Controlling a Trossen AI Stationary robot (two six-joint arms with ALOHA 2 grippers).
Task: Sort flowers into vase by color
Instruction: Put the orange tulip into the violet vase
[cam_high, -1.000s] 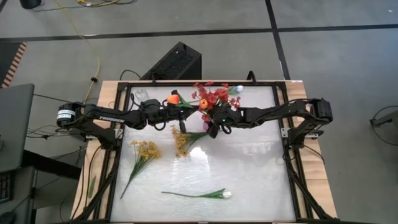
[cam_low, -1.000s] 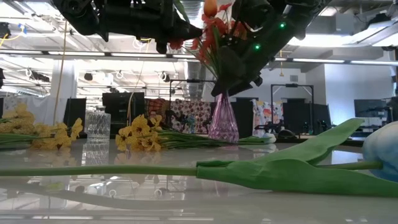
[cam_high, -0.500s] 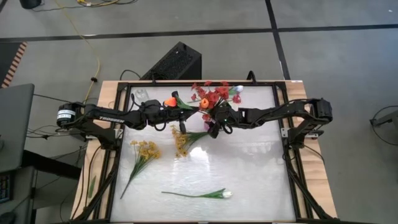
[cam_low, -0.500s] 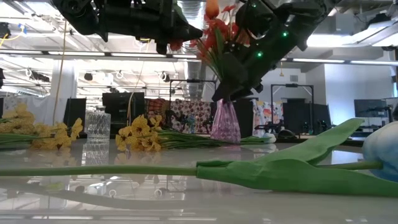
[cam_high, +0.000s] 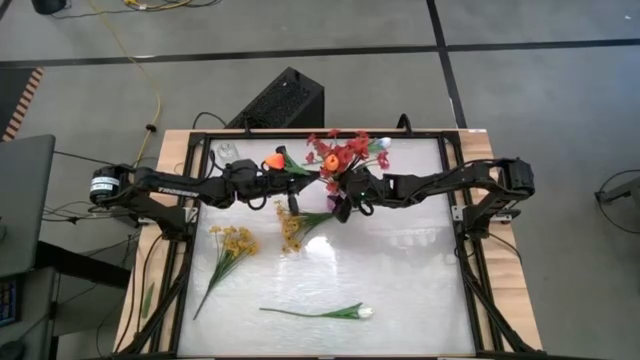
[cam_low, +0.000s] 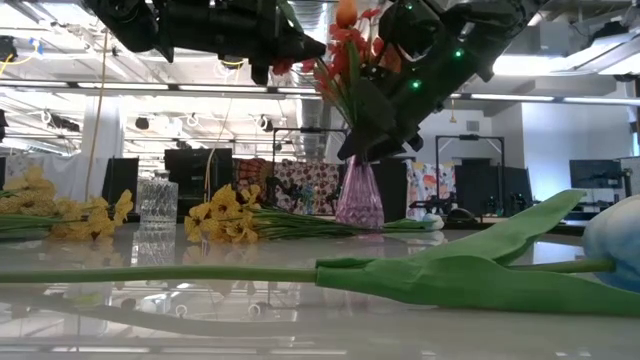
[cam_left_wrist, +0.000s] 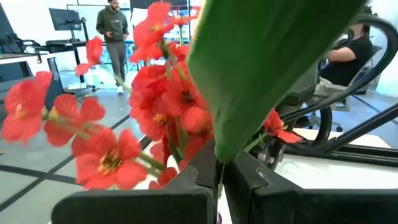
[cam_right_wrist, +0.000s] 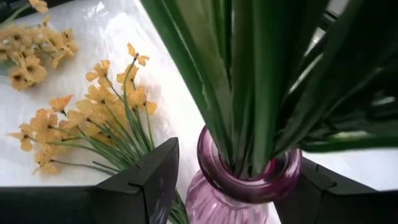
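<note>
A purple vase (cam_low: 358, 192) stands on the table with red flowers (cam_high: 345, 152) and an orange bloom (cam_low: 345, 12) in it. My right gripper (cam_right_wrist: 233, 186) is open, one finger on either side of the vase's neck (cam_right_wrist: 249, 171), slanting down from the table's right. My left gripper (cam_left_wrist: 219, 177) stands level just left of the bunch, above the table, shut on the green stem of a flower. Its leaf (cam_left_wrist: 267, 68) rises over the wrist, and an orange bloom (cam_high: 275, 160) shows back beside the left arm. My left gripper pinches a thin green stem (cam_left_wrist: 219, 167) between its two fingertips, level from the table's left. The flower is lifted clear, and its broad leaf leans back over the wrist. My right gripper flanks the vase's neck, but I cannot tell whether either finger touches it.
Two yellow sprays (cam_high: 235, 242) (cam_high: 295, 225) lie on the table left of centre. A white tulip (cam_high: 362, 312) lies near the front edge. A clear glass (cam_low: 157, 205) stands at the far left, and a white bud (cam_high: 382, 143) shows at the far side.
My right gripper has rolled and tipped a little where it stands at the vase's neck, its fingers as wide apart as before. The red bunch has shifted slightly with it.
</note>
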